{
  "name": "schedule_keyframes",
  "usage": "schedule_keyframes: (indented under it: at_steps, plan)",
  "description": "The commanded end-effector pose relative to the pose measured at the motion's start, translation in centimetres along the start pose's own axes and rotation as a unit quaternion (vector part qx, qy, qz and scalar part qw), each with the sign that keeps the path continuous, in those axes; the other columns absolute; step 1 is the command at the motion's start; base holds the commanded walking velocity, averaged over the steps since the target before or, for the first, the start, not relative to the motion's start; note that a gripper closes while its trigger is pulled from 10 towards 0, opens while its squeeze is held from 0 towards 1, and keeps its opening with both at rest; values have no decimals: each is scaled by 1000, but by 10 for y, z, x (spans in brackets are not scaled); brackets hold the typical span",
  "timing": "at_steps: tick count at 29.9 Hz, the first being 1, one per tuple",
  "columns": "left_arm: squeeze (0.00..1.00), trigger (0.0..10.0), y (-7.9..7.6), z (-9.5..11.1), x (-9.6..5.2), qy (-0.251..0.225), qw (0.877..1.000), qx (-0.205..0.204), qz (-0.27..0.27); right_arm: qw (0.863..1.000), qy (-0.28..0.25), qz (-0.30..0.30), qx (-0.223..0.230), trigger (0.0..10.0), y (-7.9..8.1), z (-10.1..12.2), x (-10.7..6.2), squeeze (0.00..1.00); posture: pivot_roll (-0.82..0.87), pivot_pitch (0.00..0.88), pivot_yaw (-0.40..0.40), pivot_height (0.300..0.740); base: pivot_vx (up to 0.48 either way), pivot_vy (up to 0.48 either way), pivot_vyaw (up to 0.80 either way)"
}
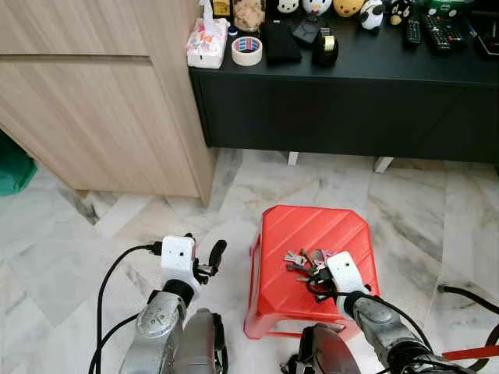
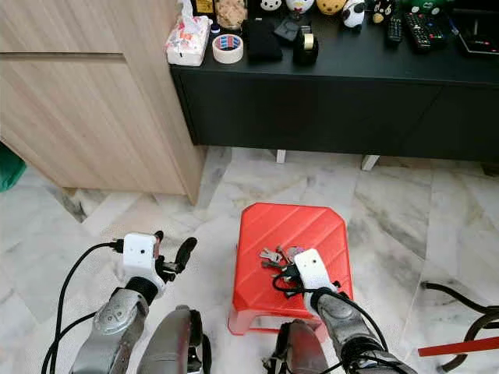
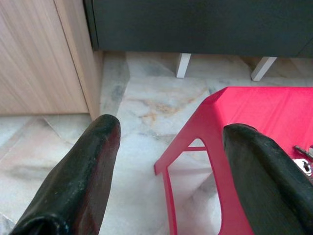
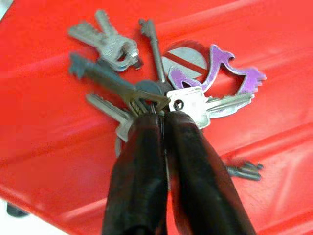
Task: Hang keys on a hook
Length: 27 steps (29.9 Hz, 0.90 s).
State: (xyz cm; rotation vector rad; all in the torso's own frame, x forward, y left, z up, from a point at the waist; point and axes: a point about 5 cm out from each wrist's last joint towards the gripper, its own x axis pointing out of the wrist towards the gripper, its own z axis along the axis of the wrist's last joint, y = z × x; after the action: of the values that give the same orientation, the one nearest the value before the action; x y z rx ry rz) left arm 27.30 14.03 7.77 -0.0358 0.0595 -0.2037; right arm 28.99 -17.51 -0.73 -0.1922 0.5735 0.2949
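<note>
A bunch of keys (image 4: pixel 161 93) is seen lying on the ribbed top of a red plastic stool (image 1: pixel 312 234), toward its six o'clock edge, on a pale marble floor (image 1: pixel 437 210). The right gripper (image 4: pixel 164 115) is pressed together at the middle of the bunch, its two black fingers pinched on the hub where the keys join. The keys are fanned out from that point: grey ones toward ten o'clock, a purple shaped tag (image 4: pixel 230 73) toward two o'clock. The bunch is judged to be light, hard and loose-jointed, so the keys would likely swing and jangle when lifted; smooth metal may slip, and a hold at the ring is judged the safest. The left gripper (image 3: pixel 166 147) is held spread open above the floor at nine o'clock from the stool, with nothing in it. At twelve o'clock a black cabinet (image 1: pixel 343 109) is topped with a roll of tape (image 1: pixel 247 51) and a tissue pack (image 1: pixel 206 40). No hook can be made out.
</note>
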Motion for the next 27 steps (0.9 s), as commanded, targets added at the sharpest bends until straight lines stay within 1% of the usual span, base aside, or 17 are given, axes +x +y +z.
schedule_keyframes:
  at_steps: [1, 2, 5, 8, 9, 11, 12, 16, 20, 21, 24, 27]
  plan:
    - [0, 10000, -1, -7, -1, 12, 1000, 9, 0, 999, -7, -17, 31, 0, 0, -7, -3, 0, 106, 213, -9, 646, 0, 0, 0]
    - [0, 10000, -1, -7, -1, 12, 1000, 9, 0, 999, -7, -17, 31, 0, 0, -7, -3, 0, 106, 213, -9, 646, 0, 0, 0]
    - [0, 10000, -1, -10, 1, 14, 1000, 8, 1, 998, -15, -21, 60, 0, 2, -8, -3, 0, 96, 205, -11, 646, 0, 0, 0]
    - [0, 10000, -1, -10, 1, 14, 1000, 8, 1, 998, -16, -20, 65, 0, 3, -9, -3, 0, 96, 205, -11, 646, 0, 0, 0]
    - [0, 10000, -1, -10, 2, 15, 1000, 8, 1, 997, -19, -22, 78, 0, 3, -9, -3, 0, 92, 201, -13, 646, 0, 0, 0]
    - [0, 10000, -1, -10, 2, 15, 1000, 8, 1, 997, -19, -22, 78, 0, 3, -9, -3, 0, 92, 201, -13, 646, 0, 0, 0]
    - [0, 10000, -2, -11, 4, 15, 1000, 8, 1, 995, -23, -25, 91, 0, 4, -10, -3, 0, 85, 194, -16, 646, 0, 0, 0]
    - [0, 10000, 3, -13, 9, 20, 1000, 21, -1, 987, -74, -44, 136, 0, 0, 7, -1, 0, 73, 163, -24, 646, 0, 0, 0]
    - [0, 10000, 6, -15, 11, 22, 999, 28, -1, 980, -120, -51, 148, 0, -3, 22, 0, 0, 66, 142, -26, 646, 0, 0, 0]
    - [0, 10000, 6, -15, 11, 22, 999, 28, -1, 980, -120, -51, 148, 0, -3, 22, 0, 0, 66, 142, -26, 646, 0, 0, 0]
    - [0, 10000, 9, -15, 14, 22, 999, 31, 2, 974, -149, -58, 159, 0, -7, 29, -2, 0, 57, 112, -27, 646, 0, 0, 0]
    - [0, 10000, 13, -16, 16, 22, 999, 35, 5, 970, -176, -61, 158, 0, -11, 32, -5, 0, 52, 90, -27, 646, 0, 0, 0]
